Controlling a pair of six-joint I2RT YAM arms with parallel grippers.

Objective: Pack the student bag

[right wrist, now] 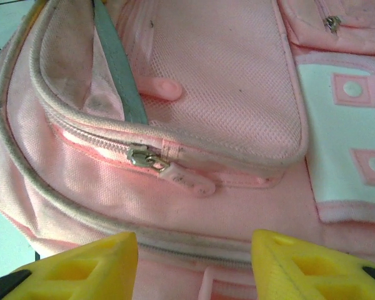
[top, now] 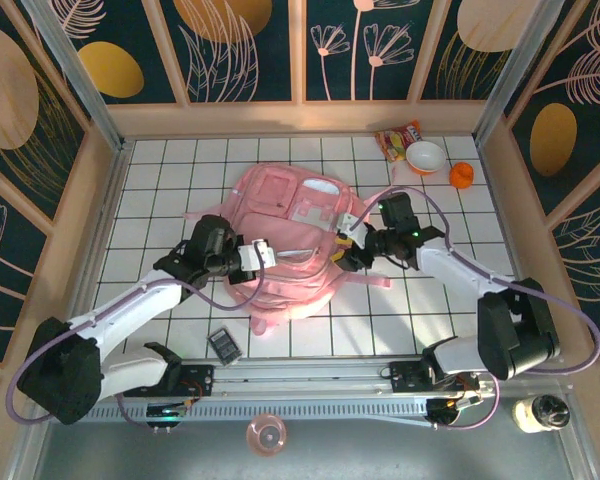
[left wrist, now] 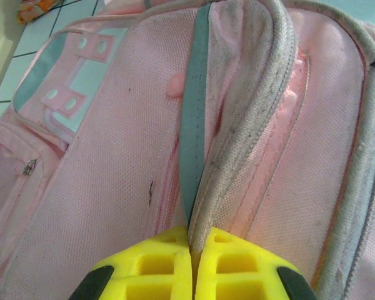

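The student bag (top: 280,205), a soft pink backpack, lies flat in the middle of the tiled table. My left gripper (top: 261,254) is at the bag's left side. In the left wrist view its yellow fingers (left wrist: 228,259) are shut on a raised fold of the bag's grey-piped flap edge (left wrist: 237,125). My right gripper (top: 344,241) is at the bag's right side and stands open. In the right wrist view its fingertips (right wrist: 94,259) hover just over the bag, with a metal zip slider and pink pull tab (right wrist: 184,178) a little ahead of them. Nothing is between the right fingers.
A snack packet (top: 398,138), a white bowl (top: 425,156) and a small orange thing (top: 462,176) sit at the back right. A dark calculator-like thing (top: 224,346) lies near the front left. Wooden walls (top: 100,200) close in the table on three sides.
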